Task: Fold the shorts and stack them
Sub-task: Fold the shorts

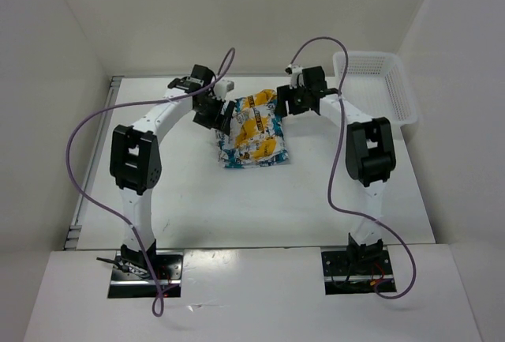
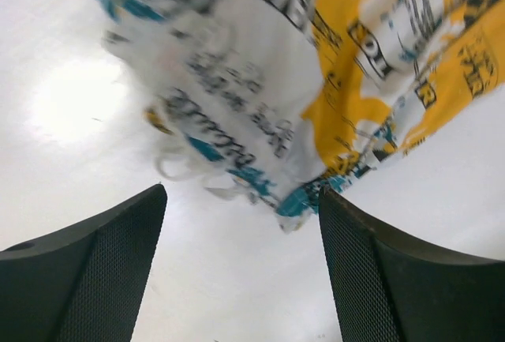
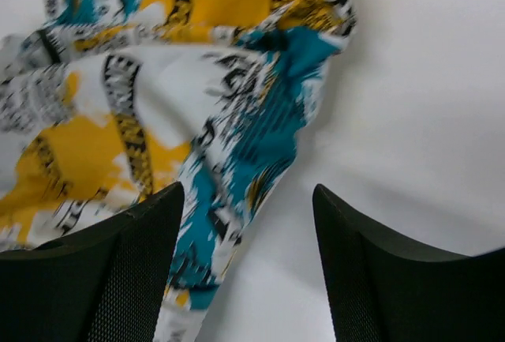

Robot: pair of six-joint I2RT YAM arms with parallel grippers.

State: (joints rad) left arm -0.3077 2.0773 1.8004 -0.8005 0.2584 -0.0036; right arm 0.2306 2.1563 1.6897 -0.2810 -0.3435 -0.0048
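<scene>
White table [image 1: 197, 208] across the whole top view, pale walls on three sides. Rising from its near edge, left arm [image 1: 134, 160] and right arm [image 1: 367, 152], white and black, both bent inward toward the far middle of the table; purple cable [image 1: 75, 152] looping out beside the left one. White mesh basket [image 1: 394, 89] at the far right corner, well apart from the cloth.

Between the two wrists, on the far middle of the table, the shorts [image 1: 252, 133]: a rumpled, roughly folded bundle, white with yellow-orange, teal and black print. Just at its left edge, left gripper [image 1: 217, 113]; at its far right corner, right gripper [image 1: 286, 105].

From the left wrist: fingers [image 2: 95, 271] spread wide, gripping nothing; blurred cloth just beyond the tips, one hem corner pointing down toward the gap.

From the right wrist: fingers likewise parted, nothing pinched; a teal-and-black fold reaching down beside the finger on that view's left, bare table beyond the other.

White cord loops [image 2: 181, 172] at the bundle's lower edge, too blurred to tell more.
</scene>
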